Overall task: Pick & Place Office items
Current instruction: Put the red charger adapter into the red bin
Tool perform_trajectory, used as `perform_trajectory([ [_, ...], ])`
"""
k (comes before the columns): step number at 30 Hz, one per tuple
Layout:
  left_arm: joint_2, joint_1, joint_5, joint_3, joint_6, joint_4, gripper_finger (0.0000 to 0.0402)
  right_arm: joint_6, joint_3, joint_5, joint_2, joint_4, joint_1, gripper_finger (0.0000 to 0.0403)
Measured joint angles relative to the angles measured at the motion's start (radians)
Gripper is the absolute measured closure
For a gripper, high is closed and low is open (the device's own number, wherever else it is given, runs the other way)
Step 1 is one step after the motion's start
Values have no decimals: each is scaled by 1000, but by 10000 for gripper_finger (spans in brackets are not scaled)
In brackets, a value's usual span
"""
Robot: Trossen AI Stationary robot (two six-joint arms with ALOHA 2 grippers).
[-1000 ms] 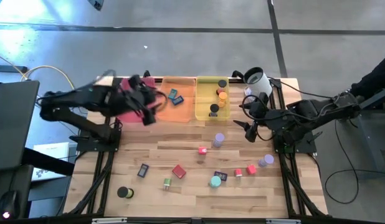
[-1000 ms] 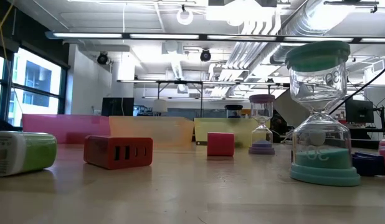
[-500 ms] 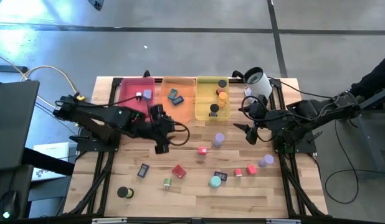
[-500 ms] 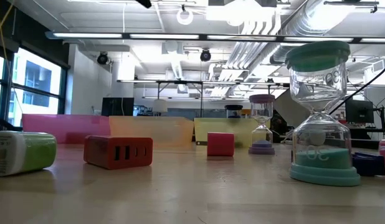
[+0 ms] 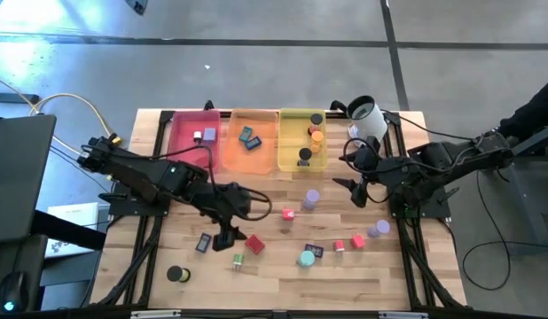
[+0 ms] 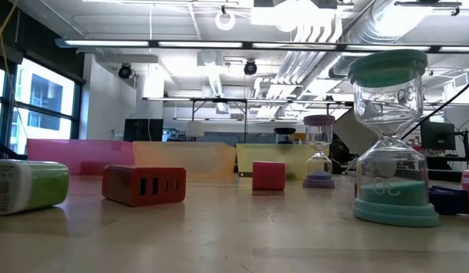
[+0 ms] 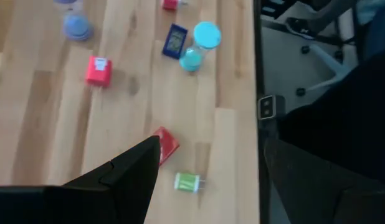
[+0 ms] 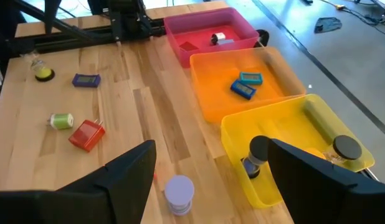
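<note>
Wooden table [image 5: 345,275] has approx. 10 items left near pink tray [image 5: 192,142]; left gripper [image 5: 228,236] & right gripper [image 5: 356,190] wide, empty.

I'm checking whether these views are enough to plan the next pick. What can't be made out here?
- High view: the left gripper covers the table between the dark blue rectangle and the red block.
- Left wrist view: the red block is partly behind a finger.
- Low view: neither arm shows.
</note>
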Motion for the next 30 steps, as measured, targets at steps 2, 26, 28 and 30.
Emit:
perform_trajectory([
  [2, 9, -9, 1, 1, -4, 32, 122, 0, 0, -1, 0, -4, 0, 108],
  [26, 193, -69, -78, -1, 549, -119, 122, 34, 0, -69, 1, 2, 61, 108],
  [28, 199, -69, -77, -1, 569, -117, 122, 35, 0, -68, 2, 2, 61, 108],
  [30, 212, -69, -78, -1, 587, -109, 122, 50, 0, -68, 2, 2, 61, 108],
])
